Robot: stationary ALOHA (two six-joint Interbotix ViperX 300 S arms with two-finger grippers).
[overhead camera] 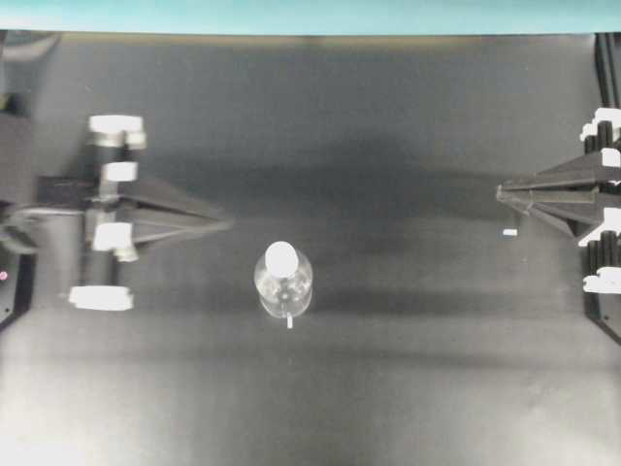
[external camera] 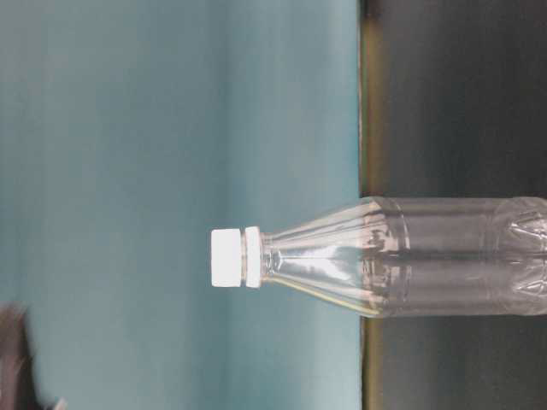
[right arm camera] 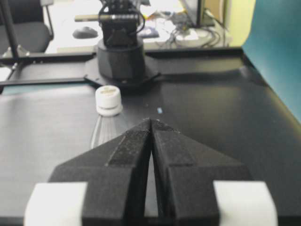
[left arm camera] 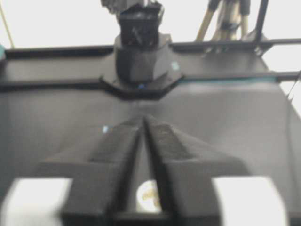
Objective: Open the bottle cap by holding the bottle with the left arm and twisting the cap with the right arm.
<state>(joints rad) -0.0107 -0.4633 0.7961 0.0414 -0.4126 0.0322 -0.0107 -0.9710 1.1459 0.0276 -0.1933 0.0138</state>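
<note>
The bottle with its cap on stands upright on the black tabletop, just beyond the left end effector, whose fingers nearly meet around nothing, and well apart from the right end effector, closed and empty.

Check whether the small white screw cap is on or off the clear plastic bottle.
On. The white screw cap sits on the neck of the upright clear plastic bottle, above its collar ring; neither gripper touches it.

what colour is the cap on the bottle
White. The cap on the clear bottle shows best in the table-level view.
</note>
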